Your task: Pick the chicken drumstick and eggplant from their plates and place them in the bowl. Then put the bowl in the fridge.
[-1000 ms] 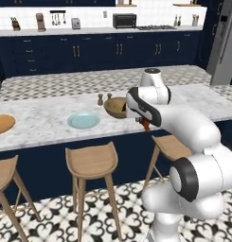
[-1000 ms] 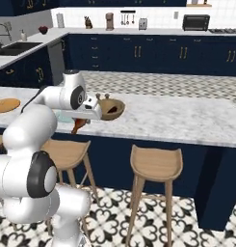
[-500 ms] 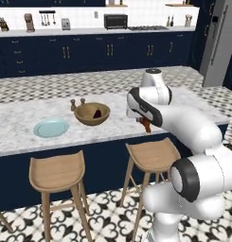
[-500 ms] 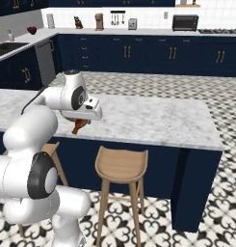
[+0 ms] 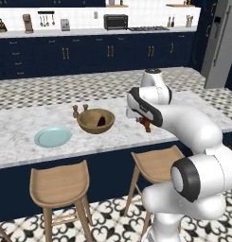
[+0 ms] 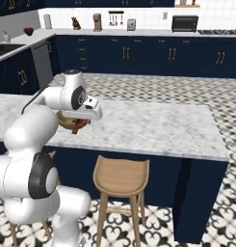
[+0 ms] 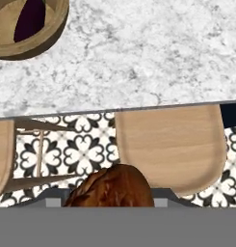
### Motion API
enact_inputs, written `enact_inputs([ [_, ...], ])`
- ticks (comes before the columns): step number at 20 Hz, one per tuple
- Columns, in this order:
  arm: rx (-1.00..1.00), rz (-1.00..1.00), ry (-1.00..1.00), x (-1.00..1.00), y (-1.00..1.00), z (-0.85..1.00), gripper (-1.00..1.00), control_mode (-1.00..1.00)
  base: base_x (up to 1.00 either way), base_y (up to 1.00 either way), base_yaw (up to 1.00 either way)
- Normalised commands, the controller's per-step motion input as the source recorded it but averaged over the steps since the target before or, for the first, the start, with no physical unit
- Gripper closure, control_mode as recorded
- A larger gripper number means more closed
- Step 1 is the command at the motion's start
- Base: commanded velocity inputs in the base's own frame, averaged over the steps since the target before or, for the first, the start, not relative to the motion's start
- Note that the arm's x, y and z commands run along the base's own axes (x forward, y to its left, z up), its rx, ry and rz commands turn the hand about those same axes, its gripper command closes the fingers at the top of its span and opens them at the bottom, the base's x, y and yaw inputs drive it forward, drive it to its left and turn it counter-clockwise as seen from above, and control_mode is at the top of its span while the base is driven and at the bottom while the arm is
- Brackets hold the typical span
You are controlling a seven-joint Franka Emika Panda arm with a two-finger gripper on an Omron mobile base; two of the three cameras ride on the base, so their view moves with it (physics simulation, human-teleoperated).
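Marble island counter [image 5: 22, 137] carries the bowl [image 5: 95, 120] and blue plate [image 5: 52, 137].

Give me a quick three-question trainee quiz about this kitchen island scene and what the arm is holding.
1. True or false: the eggplant already lies in the bowl.
2. What does the pincer hold? A) drumstick B) spoon C) cup
3. Fill in: the light blue plate sits on the bowl's ____ side in the left base view.

Key: 1 true. 2 A. 3 left.
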Motion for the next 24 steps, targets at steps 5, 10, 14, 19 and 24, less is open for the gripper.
enact_inputs([
  [5,0.00,0.00,0.00,0.00,0.00,0.00,1.00,1.00,0.50,0.38,-0.01],
  [10,0.00,0.00,0.00,0.00,0.00,0.00,1.00,1.00,0.35,0.44,0.00],
  [14,0.00,0.00,0.00,0.00,0.00,0.00,1.00,1.00,0.45,0.32,0.00],
  [19,-0.02,0.00,0.00,0.77,0.56,-0.22,1.00,-1.00,0.00,0.00,0.00],
  [24,0.00,0.00,0.00,0.82,0.62,-0.24,1.00,-1.00,0.00,0.00,0.00],
])
